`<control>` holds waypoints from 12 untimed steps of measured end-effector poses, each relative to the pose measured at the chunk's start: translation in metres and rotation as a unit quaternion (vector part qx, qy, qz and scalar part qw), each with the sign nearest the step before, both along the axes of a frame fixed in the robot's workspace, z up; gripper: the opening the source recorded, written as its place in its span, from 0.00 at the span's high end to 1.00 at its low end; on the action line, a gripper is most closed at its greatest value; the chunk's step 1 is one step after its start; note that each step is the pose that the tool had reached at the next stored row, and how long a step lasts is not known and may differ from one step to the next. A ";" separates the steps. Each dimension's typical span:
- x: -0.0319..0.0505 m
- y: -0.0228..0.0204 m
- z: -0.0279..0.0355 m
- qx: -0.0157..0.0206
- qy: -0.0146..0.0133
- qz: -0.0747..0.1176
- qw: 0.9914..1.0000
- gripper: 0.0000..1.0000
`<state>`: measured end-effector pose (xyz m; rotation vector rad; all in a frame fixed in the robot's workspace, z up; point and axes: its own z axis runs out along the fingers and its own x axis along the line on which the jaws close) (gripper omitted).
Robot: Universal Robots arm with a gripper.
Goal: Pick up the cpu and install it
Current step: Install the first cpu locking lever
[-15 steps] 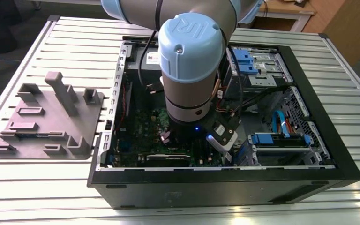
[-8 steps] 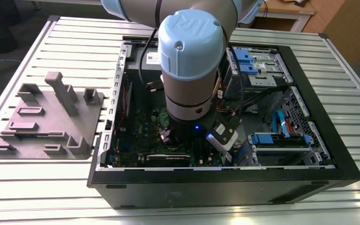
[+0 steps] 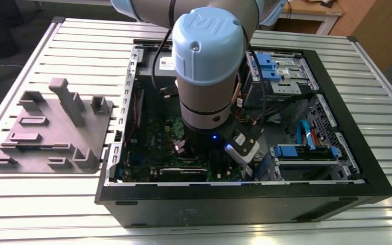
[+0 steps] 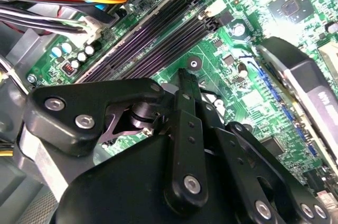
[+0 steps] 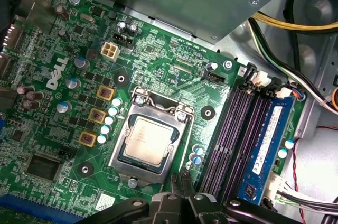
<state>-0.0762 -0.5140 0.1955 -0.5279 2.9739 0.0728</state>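
Slatted metal counter (image 3: 32, 204) is seen across the exterior view, carrying an open black computer case (image 3: 250, 204) at centre and a grey moulded fixture plate (image 3: 49, 132) at left. Arm (image 3: 210, 76) is lowered into the case over the green motherboard (image 5: 174, 71).

In the first wrist view the cpu (image 5: 148, 138) is seen lying flat in the socket frame (image 5: 150, 134), centre of frame, silvery top up, apart from the pincer. Dark memory slots (image 5: 237, 134) run to the right of it.

Pincer (image 5: 181, 182) is noted at lower centre, above the board; fingertips (image 4: 185, 78) appear pressed together in the second wrist view, nothing pinched.
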 end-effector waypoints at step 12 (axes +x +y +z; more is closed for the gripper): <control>-0.0034 0.0019 -0.0006 0.000 0.000 0.000 1.000 0.89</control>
